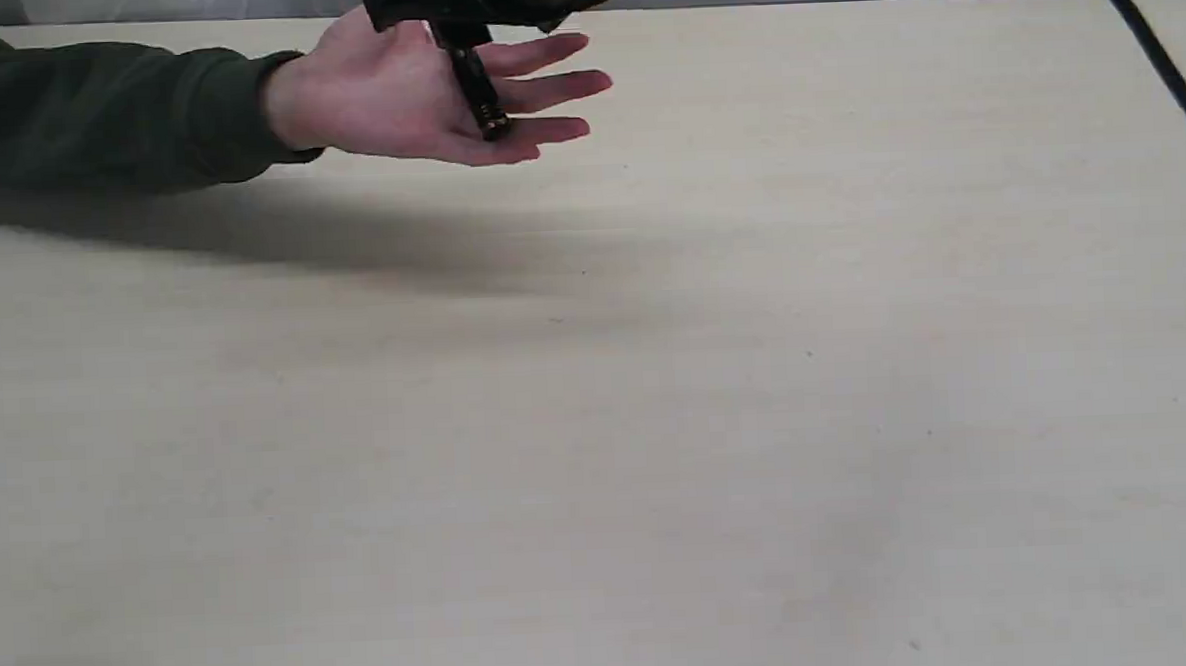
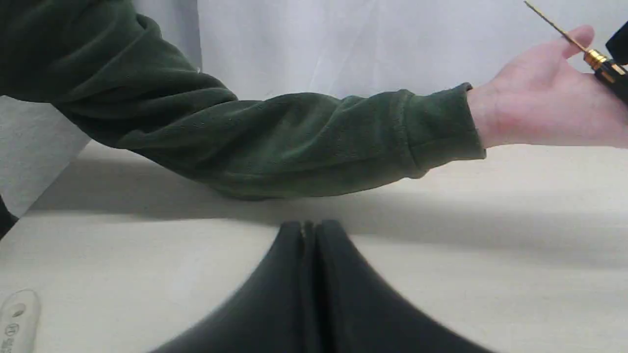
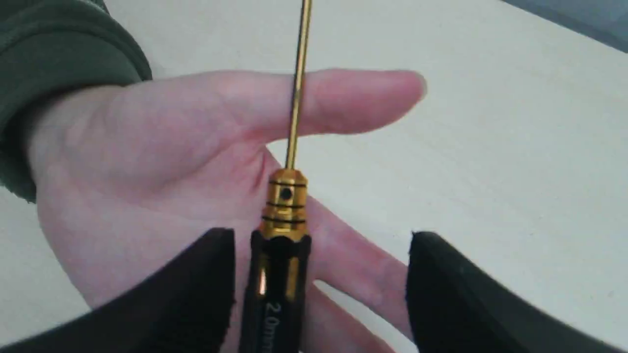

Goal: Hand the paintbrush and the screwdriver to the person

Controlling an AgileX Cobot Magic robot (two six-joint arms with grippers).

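Person's hand (image 1: 413,101) is held open, palm up, above the table (image 1: 657,420). The screwdriver (image 3: 279,274) lies across that palm, its shaft passing over the thumb. The right gripper (image 3: 319,240) is directly over the hand with jaws spread: one finger (image 3: 196,289) is just beside the handle, the other is apart from it. The left gripper (image 2: 309,230) is held well above the table near the forearm, beside the hand's sleeve (image 2: 294,137), with fingers pressed together and empty.

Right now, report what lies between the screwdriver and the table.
The person's hand, palm up, lies under the screwdriver and over the table; the right wrist view shows it.
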